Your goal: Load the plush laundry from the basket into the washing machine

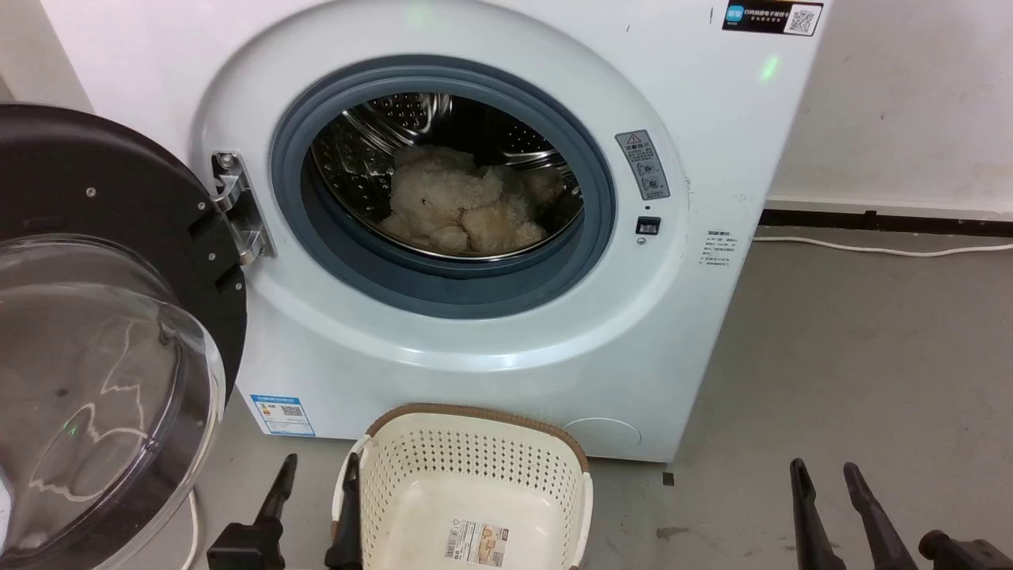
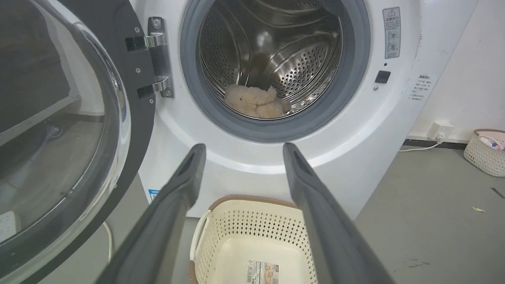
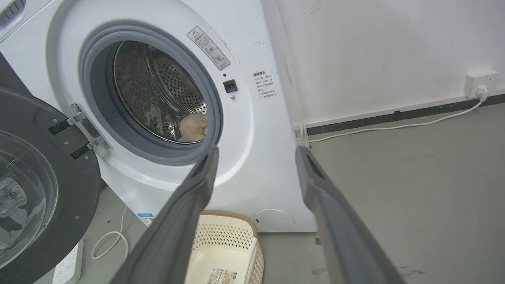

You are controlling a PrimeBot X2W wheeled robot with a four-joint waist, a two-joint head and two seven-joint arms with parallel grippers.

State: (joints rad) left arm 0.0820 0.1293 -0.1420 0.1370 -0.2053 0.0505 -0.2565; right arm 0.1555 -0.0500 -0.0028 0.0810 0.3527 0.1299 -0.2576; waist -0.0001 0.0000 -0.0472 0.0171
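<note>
The cream plush laundry [image 1: 463,207] lies inside the steel drum of the white washing machine [image 1: 712,158], behind the grey rubber ring. The plush laundry [image 2: 256,101] rests low in the drum, and none of the plush laundry [image 3: 194,127] peeks past the ring. The black-framed door [image 1: 103,348] hangs wide open at the left. The cream basket [image 1: 473,491] with brown rim stands on the floor before the washer, holding nothing but its bottom label. My left gripper [image 1: 316,475] is open just left of the basket [image 2: 252,240]. My right gripper [image 1: 823,473] is open over the floor at the lower right.
A white cable [image 1: 878,250] runs along the floor by the back wall. A power strip [image 3: 67,266] and looped cord lie under the open door. Another small basket [image 2: 487,152] sits by the wall to the right. Grey floor stretches right of the washer.
</note>
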